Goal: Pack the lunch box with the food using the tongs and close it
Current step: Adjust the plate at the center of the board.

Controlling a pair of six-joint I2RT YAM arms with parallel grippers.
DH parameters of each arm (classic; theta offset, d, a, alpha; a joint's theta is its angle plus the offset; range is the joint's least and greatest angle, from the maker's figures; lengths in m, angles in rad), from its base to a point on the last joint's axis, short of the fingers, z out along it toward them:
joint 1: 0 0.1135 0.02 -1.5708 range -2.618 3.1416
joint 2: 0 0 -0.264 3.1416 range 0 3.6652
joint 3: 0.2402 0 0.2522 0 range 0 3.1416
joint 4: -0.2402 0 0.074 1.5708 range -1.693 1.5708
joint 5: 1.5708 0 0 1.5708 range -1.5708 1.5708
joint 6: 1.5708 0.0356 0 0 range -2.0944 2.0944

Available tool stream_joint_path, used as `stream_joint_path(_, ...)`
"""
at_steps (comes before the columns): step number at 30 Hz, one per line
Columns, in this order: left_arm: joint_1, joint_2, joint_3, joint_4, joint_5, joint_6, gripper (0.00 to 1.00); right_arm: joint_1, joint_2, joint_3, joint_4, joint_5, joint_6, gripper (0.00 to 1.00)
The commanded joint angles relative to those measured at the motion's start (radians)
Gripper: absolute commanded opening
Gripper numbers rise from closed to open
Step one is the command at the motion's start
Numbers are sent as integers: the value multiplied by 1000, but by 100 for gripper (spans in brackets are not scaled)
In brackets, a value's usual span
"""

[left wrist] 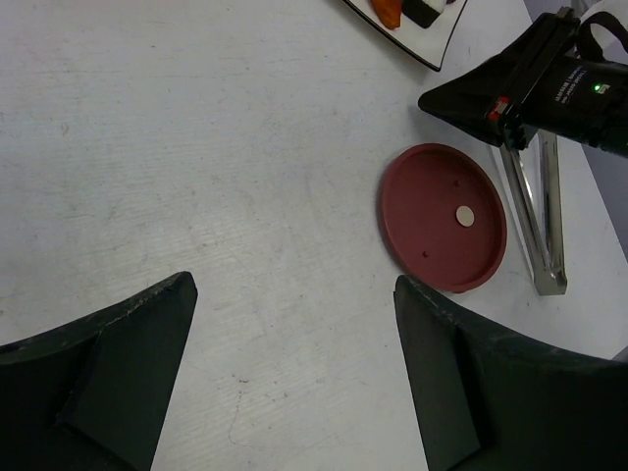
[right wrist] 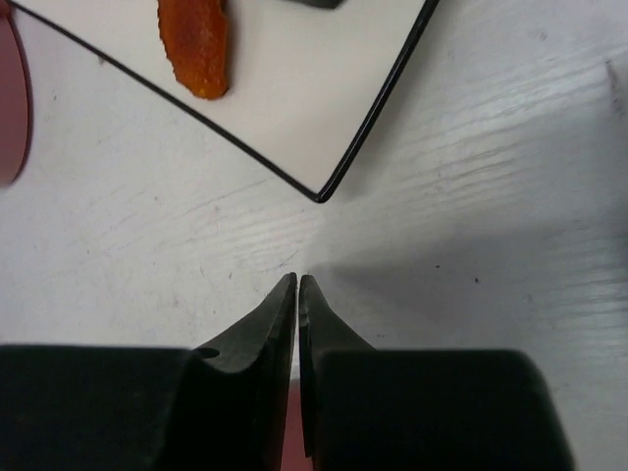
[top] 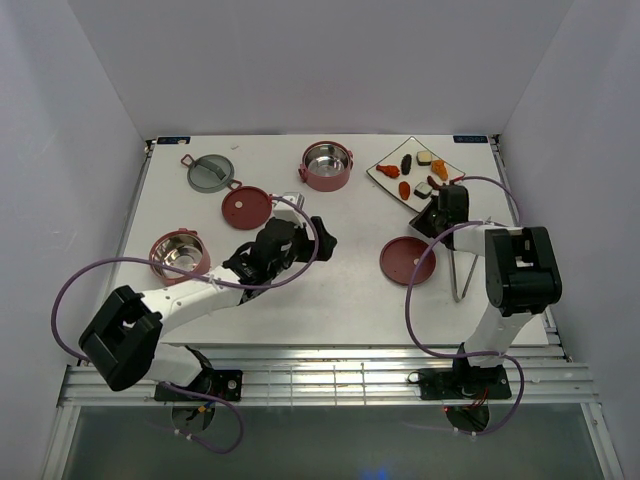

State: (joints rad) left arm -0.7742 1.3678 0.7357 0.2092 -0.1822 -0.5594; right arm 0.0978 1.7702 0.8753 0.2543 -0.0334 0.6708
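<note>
Lying just beyond the near corner of the square plate [right wrist: 314, 98]: tongs [left wrist: 549, 280], arms slightly spread, tips hidden under the right gripper [right wrist: 298, 281], which is pressed together. Food [top: 405, 188] on plate. Left gripper [left wrist: 292, 285] gaping, well left of plate.

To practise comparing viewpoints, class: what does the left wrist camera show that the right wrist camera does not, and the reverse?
Only the left wrist view: the tongs lying on the table, the whole red disc lid, the open left gripper. Only the right wrist view: a close look at the right gripper's fingertips meeting, nothing between. Both: the square plate's corner and an orange food piece.
</note>
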Motion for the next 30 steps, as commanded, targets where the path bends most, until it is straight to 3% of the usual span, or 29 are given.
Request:
stream_joint_path(1, 4, -61, -7, -17, 6, -11, 92, -3, -38, 11, 30, -16, -52, 12)
stream_joint_path(3, 4, -88, -27, -21, 15, -16, 92, -23, -52, 77, 10, -26, -99, 21)
stream_joint_path(4, 4, -99, -36, -22, 38, -17, 92, -42, -54, 108, -19, -29, -112, 32)
stream_joint_path(7, 4, -140, -64, -37, 94, -5, 92, -85, -31, 256, -116, -8, -160, 51)
stream_joint_path(9, 4, -162, -70, -62, 113, -5, 92, -127, 15, 348, -138, -46, -165, 60)
stream_joint_path(12, 4, -165, -79, -68, 161, -4, 93, -203, 101, 411, -139, -156, -114, 68)
stream_joint_path(20, 3, -170, -99, -70, 217, 29, 92, -294, 333, 675, -204, -240, -106, 76)
stream_joint_path(30, 0, -229, -162, -33, 159, 41, 92, -319, 436, 717, -171, -142, -77, 78)
